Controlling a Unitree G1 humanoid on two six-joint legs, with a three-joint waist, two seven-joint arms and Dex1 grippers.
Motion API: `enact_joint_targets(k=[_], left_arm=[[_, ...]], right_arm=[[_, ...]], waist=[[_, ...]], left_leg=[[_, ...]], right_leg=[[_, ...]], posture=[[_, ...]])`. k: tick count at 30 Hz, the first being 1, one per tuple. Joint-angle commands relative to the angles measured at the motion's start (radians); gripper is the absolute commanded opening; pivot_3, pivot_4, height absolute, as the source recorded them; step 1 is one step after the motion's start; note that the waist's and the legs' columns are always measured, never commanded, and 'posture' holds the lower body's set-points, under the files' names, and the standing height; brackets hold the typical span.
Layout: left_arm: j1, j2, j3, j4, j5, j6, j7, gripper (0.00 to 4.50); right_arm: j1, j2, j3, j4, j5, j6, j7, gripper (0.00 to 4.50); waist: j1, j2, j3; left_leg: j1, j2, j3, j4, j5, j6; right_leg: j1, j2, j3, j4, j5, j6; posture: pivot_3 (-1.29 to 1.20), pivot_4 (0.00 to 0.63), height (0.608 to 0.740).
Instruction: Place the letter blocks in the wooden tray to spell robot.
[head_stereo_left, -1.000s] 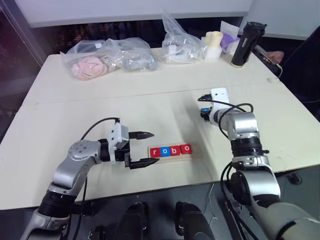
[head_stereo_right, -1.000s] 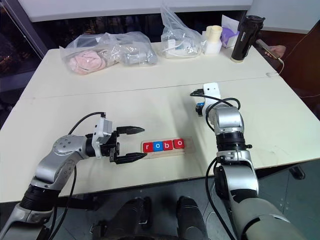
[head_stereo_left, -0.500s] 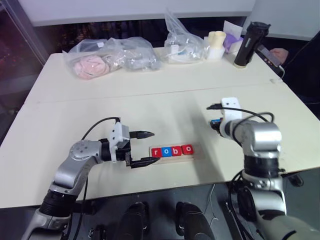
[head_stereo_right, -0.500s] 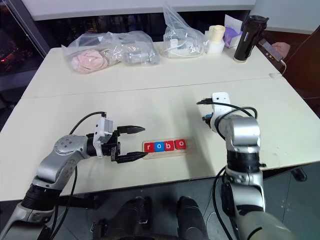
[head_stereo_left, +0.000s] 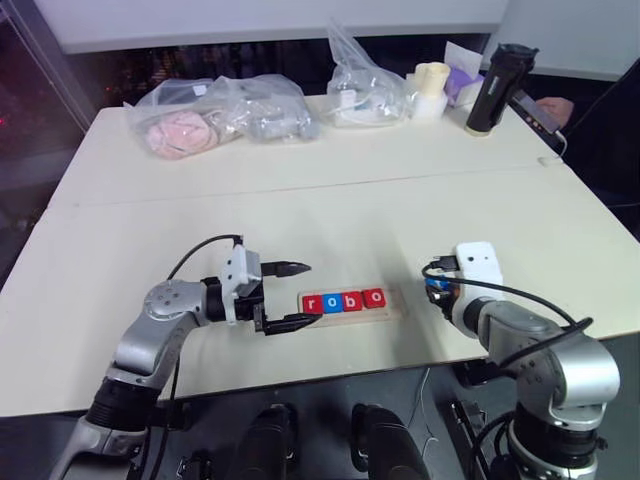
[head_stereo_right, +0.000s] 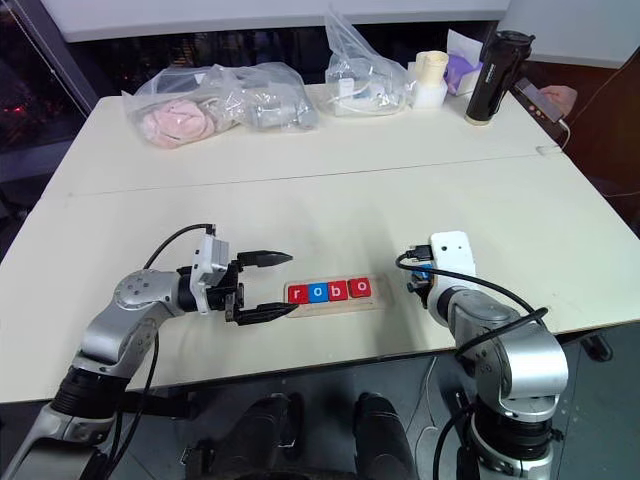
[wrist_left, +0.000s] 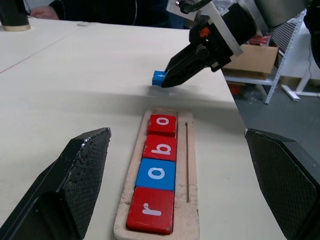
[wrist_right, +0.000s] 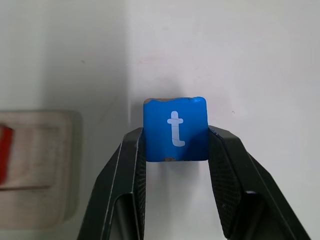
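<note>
The wooden tray (wrist_right: 35, 167) was cut off by the right wrist view's edge; a red block (wrist_right: 4, 155) in it showed only a sliver, letter hidden.

Four tiles in the wooden tray (wrist_left: 192, 200) read r (wrist_left: 150, 210), o (wrist_left: 156, 174), b (wrist_left: 160, 147), o (wrist_left: 162, 125). Beyond the tray's end, a blue tile (wrist_right: 175, 129) reads t.

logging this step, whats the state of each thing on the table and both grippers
wooden tray: flat on the table, four slots filled, the end slot bare
r, o, b, o blocks: seated in a row in the tray
blue t block: pinched off the table, short of the tray
right gripper: shut on the t block
left gripper: open, empty, beside the tray's r end
plastic bags: lying at the far edge
black bottle: upright
</note>
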Motion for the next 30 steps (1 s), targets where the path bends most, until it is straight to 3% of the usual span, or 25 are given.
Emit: enact_joint_targets(k=[1,3,8,10,13,17,20,22,25,30], left_arm=[[-0.017,-0.002,0.003,-0.012,-0.001,-0.022,-0.005,4.50],[-0.017,-0.001,0.005,-0.011,0.000,-0.024,-0.006,4.50],[-0.012,0.001,0.009,-0.014,0.001,-0.026,-0.004,4.50],[-0.013,0.001,0.009,-0.013,0.002,-0.027,-0.003,4.50],[-0.018,0.000,0.010,-0.009,0.002,-0.027,-0.002,4.50],[-0.021,0.000,0.010,-0.006,0.002,-0.027,-0.003,4.50],[-0.030,-0.004,0.008,0.000,0.004,-0.028,-0.004,4.50],[-0.035,-0.006,0.007,0.006,0.006,-0.031,-0.004,4.50],[-0.043,-0.008,0.006,0.012,0.009,-0.037,-0.007,4.50],[-0.046,-0.007,0.008,0.001,0.003,-0.027,-0.010,4.50]], right_arm=[[0.010,-0.017,-0.017,-0.018,0.072,0.007,-0.038,1.14],[0.012,-0.026,-0.022,-0.012,0.107,0.007,-0.061,1.14],[0.007,-0.072,-0.035,0.002,0.232,0.007,-0.107,3.63],[-0.010,-0.118,-0.040,0.013,0.302,0.007,-0.114,4.43],[-0.079,-0.271,0.010,0.015,0.430,0.007,-0.018,4.43],[-0.133,-0.541,0.081,0.036,0.498,-0.064,0.266,4.43],[-0.018,-0.766,0.194,0.103,0.329,-0.460,0.529,4.43],[0.089,-0.873,0.242,0.173,0.168,-0.836,0.719,4.43],[0.117,-0.916,0.274,0.385,0.072,-1.168,0.943,4.43],[-0.023,-0.832,0.327,0.686,-0.005,-1.399,1.107,4.43]], waist=[[0.000,0.000,0.000],[0.000,0.000,0.000],[0.001,0.000,0.000],[0.000,0.000,0.000],[-0.001,0.000,0.000],[0.001,0.000,0.000],[0.016,0.000,0.000],[0.023,-0.001,0.000],[0.021,-0.001,0.000],[0.018,0.000,0.001]], left_leg=[[0.000,0.000,0.000,0.000,0.000,0.000],[-0.001,0.000,0.000,-0.001,0.000,0.000],[-0.001,0.000,0.000,0.000,0.000,0.000],[-0.001,0.000,0.000,0.000,0.000,0.000],[-0.001,0.000,0.000,0.000,0.000,0.000],[-0.002,0.000,-0.001,-0.001,0.000,0.000],[-0.003,0.001,-0.002,-0.002,0.000,0.001],[-0.003,0.000,0.000,-0.001,-0.002,0.004],[-0.003,-0.002,0.002,0.000,-0.004,0.007],[-0.003,0.000,0.003,0.010,-0.006,0.009]], right_leg=[[0.000,0.000,0.000,0.000,0.000,0.000],[0.000,0.000,0.000,0.000,0.000,0.000],[0.000,0.000,0.000,-0.001,0.000,0.000],[0.000,0.000,0.000,-0.001,0.000,0.001],[0.000,0.000,0.000,-0.002,0.000,0.001],[0.001,0.001,-0.001,-0.005,-0.001,0.003],[0.003,0.001,-0.004,-0.010,-0.001,0.003],[0.004,0.002,-0.005,-0.013,-0.001,0.003],[0.005,0.001,-0.004,-0.015,-0.002,0.006],[0.008,0.000,-0.003,-0.015,0.002,0.010]], posture=[[0.00,0.150,0.738],[0.00,0.150,0.738],[0.00,0.150,0.738],[0.00,0.150,0.738],[0.00,0.150,0.738],[0.00,0.150,0.738],[0.00,0.150,0.738],[0.00,0.150,0.738],[0.00,0.150,0.738],[0.00,0.150,0.738]])
